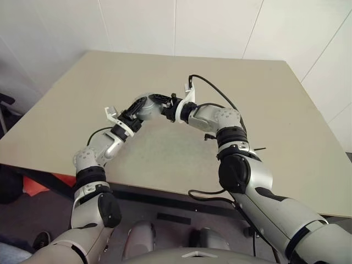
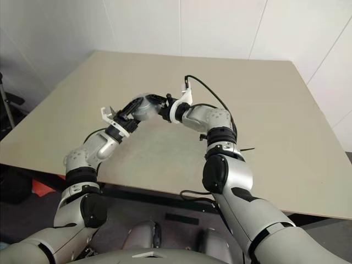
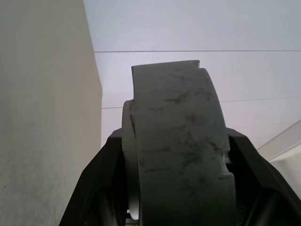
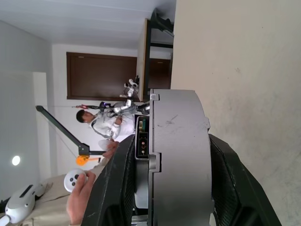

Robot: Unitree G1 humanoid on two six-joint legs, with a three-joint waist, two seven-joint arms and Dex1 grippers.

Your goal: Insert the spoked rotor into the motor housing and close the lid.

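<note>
— Where is the housing?

— Between both grippers, held up over the surface (image 1: 165,157). The left gripper (image 1: 143,102) and the right gripper (image 1: 167,108) meet nose to nose, and the housing (image 3: 178,141) sits in the gap they share.

— How does the left gripper stand?

— About half closed. Its black fingers (image 3: 101,181) lie against the housing on either side, so it has hold of it. From that wrist the housing shows edge-on: a broad, scuffed grey rim that rises past the fingertips.

— And the right gripper?

— Much the same, about half closed, with its fingers (image 4: 117,181) pressed to both sides of the same grey rim. The piece stands on edge there too, higher than the fingertips.

— Anything else on the housing?

— A thinner grey disc (image 3: 129,155) lies flat against one of its faces, just inside one left finger. In the right wrist view a narrow section beside the rim carries a small dark connector (image 4: 142,139) with a green mark. What lies inside the cup I cannot tell, since only the edge shows.

— What is beyond the grippers?

— Past the right gripper, well off, a person (image 4: 106,125) in white sits in the room. Nearer to it, a hand (image 4: 82,200) holds a small white controller (image 4: 73,179).
</note>
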